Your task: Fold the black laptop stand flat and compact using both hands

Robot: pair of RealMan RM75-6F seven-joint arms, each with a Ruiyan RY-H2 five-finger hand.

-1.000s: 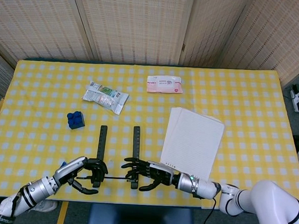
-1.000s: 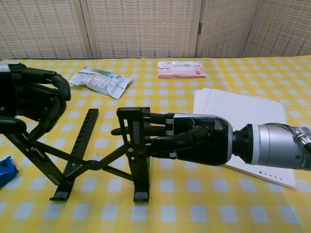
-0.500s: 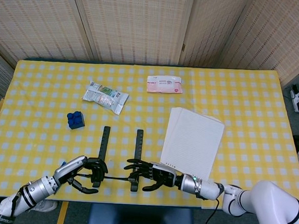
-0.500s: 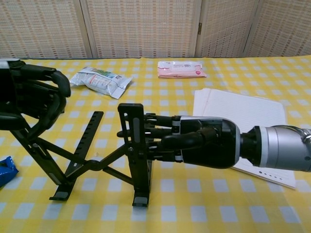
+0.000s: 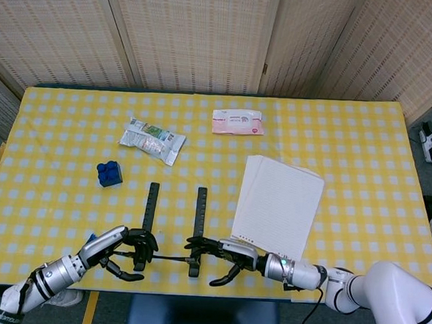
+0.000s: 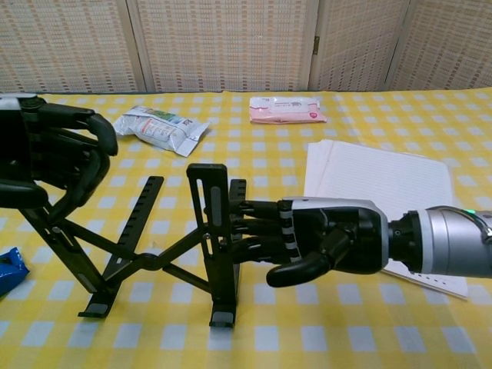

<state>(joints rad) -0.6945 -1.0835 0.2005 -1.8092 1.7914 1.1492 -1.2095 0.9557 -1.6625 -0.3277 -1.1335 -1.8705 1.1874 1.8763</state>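
Observation:
The black laptop stand point(image 5: 200, 212) point(image 6: 209, 201) stands unfolded near the table's front edge, its two slotted arms pointing away from me and joined by crossed links. My left hand point(image 5: 123, 248) point(image 6: 48, 160) grips the stand's raised left end with its fingers curled over it. My right hand point(image 5: 225, 256) point(image 6: 327, 244) reaches in from the right. Its straight fingers point(image 6: 257, 228) touch the right upright bar, while the thumb point(image 6: 296, 270) hangs below, off the stand.
A white paper pad point(image 5: 278, 202) point(image 6: 377, 181) lies just right of the stand, under my right forearm. Farther back are a pink wipes pack point(image 5: 237, 122) point(image 6: 286, 110) and a snack packet point(image 5: 153, 139) point(image 6: 157, 128). A blue block point(image 5: 110, 173) sits left.
My right hand's thumb has come off the right upright bar and dropped below; only the fingers stay against it. The stand's right arm shifted slightly right. The left hand hardly moved.

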